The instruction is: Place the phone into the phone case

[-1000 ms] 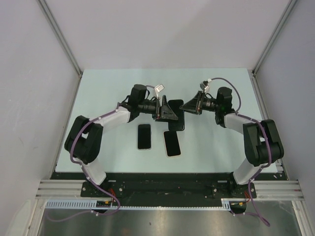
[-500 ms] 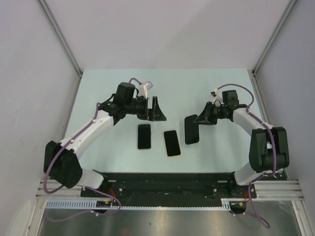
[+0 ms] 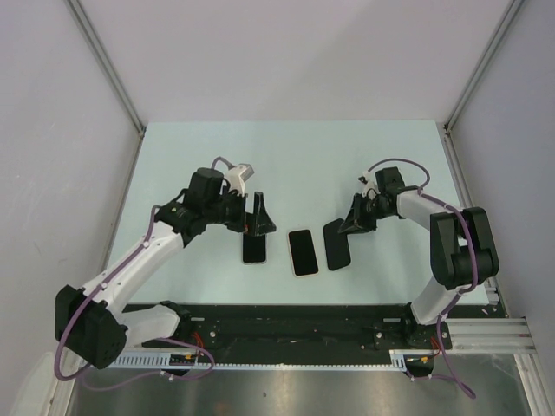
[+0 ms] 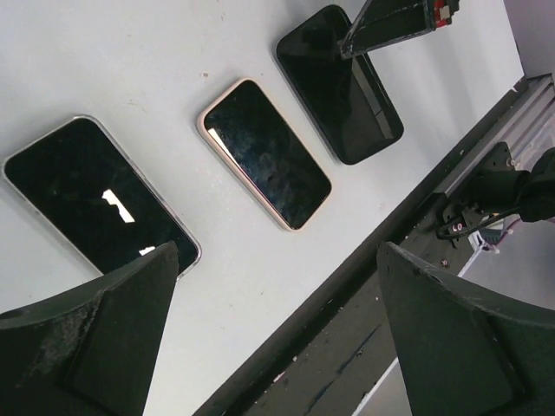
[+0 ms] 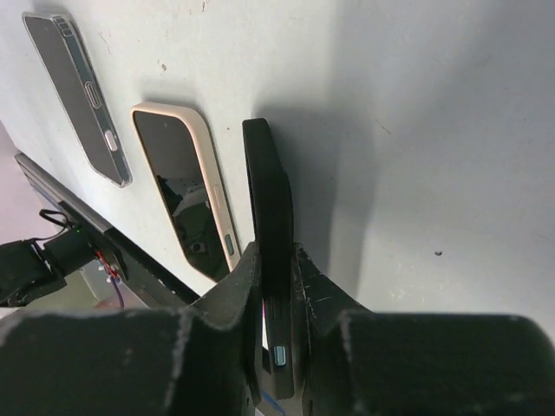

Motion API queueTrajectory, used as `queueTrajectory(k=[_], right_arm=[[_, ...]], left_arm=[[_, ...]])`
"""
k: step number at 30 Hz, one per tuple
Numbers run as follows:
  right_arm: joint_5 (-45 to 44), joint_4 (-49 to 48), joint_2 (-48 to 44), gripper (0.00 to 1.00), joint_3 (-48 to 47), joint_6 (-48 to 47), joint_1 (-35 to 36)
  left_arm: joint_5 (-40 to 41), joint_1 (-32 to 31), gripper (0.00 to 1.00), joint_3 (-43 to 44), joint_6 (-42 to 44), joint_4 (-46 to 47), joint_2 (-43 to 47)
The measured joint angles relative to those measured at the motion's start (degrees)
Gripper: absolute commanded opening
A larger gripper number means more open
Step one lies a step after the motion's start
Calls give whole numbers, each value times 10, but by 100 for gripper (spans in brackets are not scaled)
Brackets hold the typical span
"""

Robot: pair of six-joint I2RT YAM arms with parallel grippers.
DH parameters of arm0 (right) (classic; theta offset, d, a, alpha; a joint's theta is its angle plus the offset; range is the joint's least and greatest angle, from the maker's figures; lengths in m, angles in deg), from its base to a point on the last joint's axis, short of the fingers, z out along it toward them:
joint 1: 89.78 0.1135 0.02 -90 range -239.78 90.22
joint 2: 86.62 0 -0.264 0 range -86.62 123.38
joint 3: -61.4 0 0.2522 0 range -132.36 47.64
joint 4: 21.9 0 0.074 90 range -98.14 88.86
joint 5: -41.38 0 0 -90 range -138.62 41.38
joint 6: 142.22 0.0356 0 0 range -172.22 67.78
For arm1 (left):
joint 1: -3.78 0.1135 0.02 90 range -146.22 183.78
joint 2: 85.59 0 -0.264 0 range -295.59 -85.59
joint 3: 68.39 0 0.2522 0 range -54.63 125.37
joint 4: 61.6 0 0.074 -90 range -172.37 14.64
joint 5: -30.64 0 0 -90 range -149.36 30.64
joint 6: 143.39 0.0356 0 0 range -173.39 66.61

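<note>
My right gripper [image 3: 353, 223] is shut on the far end of a black phone-shaped slab [image 3: 335, 246] with a glossy face and a rubbery edge; I cannot tell whether it is the phone, the case or both. In the right wrist view the fingers [image 5: 276, 269] pinch its thin edge [image 5: 267, 186], and it looks tilted, low end on the table. A beige-rimmed phone [image 3: 302, 252] lies flat just left of it. A clear-rimmed phone [image 3: 253, 246] lies further left. My left gripper [image 3: 259, 216] is open and empty, above that phone's far end.
The pale green table [image 3: 286, 156] ends at a black rail [image 3: 295, 312] just near the phones. The left wrist view shows both flat phones [image 4: 95, 204] [image 4: 264, 152], the black slab [image 4: 342, 91] and the rail [image 4: 390, 260]. Grey walls stand on three sides.
My left gripper drew back left and nearer. My right gripper carried the slab down and nearer, setting it beside the beige-rimmed phone.
</note>
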Motion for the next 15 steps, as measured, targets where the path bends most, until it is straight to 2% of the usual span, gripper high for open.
queueTrajectory(k=[1, 2, 6, 7, 9, 15], right_arm=[[0, -3, 0, 27, 2, 0, -1], [0, -4, 0, 30, 3, 0, -2], [-17, -14, 5, 37, 9, 3, -4], [-21, -16, 7, 42, 11, 3, -6], [-28, -17, 12, 44, 13, 5, -12], [-38, -15, 12, 61, 15, 12, -36]], left_arm=[[3, 0, 100, -1, 1, 0, 8], [7, 0, 100, -1, 2, 0, 16], [16, 0, 100, -1, 5, 4, 47], [18, 0, 100, -1, 5, 5, 52], [25, 0, 100, -1, 5, 7, 62], [38, 0, 100, -8, 7, 7, 83]])
